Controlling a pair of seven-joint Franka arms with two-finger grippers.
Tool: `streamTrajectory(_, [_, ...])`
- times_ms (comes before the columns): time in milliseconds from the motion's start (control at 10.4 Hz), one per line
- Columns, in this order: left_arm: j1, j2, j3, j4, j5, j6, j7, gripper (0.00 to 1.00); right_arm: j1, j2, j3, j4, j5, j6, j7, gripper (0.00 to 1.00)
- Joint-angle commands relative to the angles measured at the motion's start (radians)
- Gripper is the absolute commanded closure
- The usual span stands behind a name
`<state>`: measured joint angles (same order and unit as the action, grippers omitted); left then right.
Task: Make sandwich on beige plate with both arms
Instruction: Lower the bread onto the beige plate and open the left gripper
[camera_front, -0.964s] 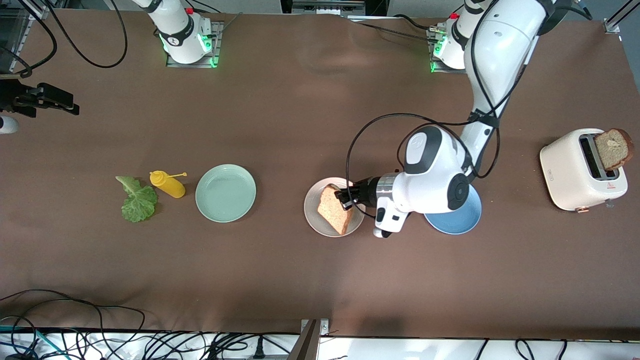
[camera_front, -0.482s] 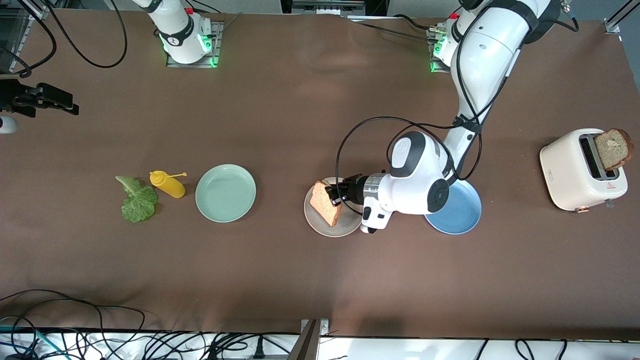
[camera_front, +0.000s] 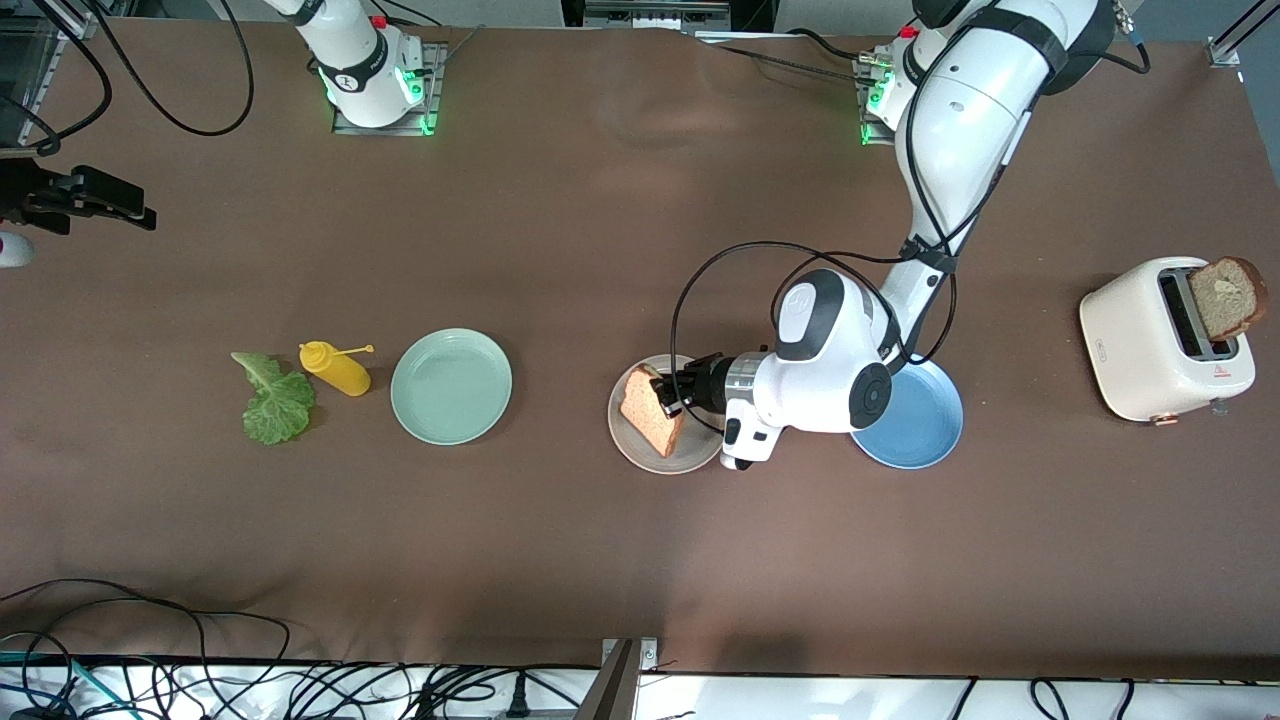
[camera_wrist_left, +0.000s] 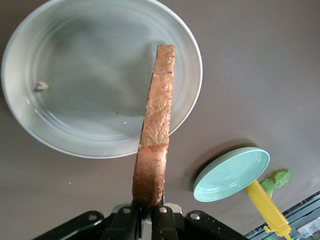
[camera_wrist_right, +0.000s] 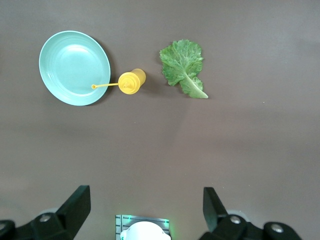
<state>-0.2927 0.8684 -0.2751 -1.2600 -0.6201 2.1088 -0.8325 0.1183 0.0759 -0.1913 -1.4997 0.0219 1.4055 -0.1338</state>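
The left gripper (camera_front: 672, 392) hangs over the round pale beige plate (camera_front: 640, 450), its fingers clamped on a square slice of brown wholegrain bread (camera_front: 651, 412) held on edge above the plate; the left wrist view alone shows the slice's darker crust (camera_wrist_left: 156, 120) running up from the fingers (camera_wrist_left: 159, 212), with a few crumbs on the plate (camera_wrist_left: 60, 135) beneath. Just beside the beige plate, toward the left arm's end, a blue round plate (camera_front: 925, 440) lies partly under the arm, and well past it a cream toaster (camera_front: 1150, 345) holds a second brown slice (camera_front: 1225, 297). Toward the right arm's end lie a mint-green plate (camera_front: 451, 386), a yellow squeeze bottle (camera_front: 336, 368) and a ruffled green lettuce leaf (camera_front: 275, 403). The right gripper (camera_wrist_right: 147, 207), seen at the far left edge of the front view, waits high over the table with its fingers spread wide apart, looking down on the lettuce (camera_wrist_right: 182, 66), bottle (camera_wrist_right: 131, 82) and mint plate (camera_wrist_right: 74, 67).
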Motion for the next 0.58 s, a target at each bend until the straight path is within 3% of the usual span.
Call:
streamTrajectory(0, [-0.016, 0.011, 0.011, 0.011, -0.030, 0.023, 0.006, 1.00, -0.003, -0.007, 0.000, 0.013, -0.005, -0.019, -0.015, 0.00])
streamTrajectory(482, [-0.010, 0.011, 0.017, 0.007, -0.024, 0.020, 0.010, 1.00, -0.003, -0.007, 0.000, 0.013, -0.005, -0.019, -0.015, 0.00])
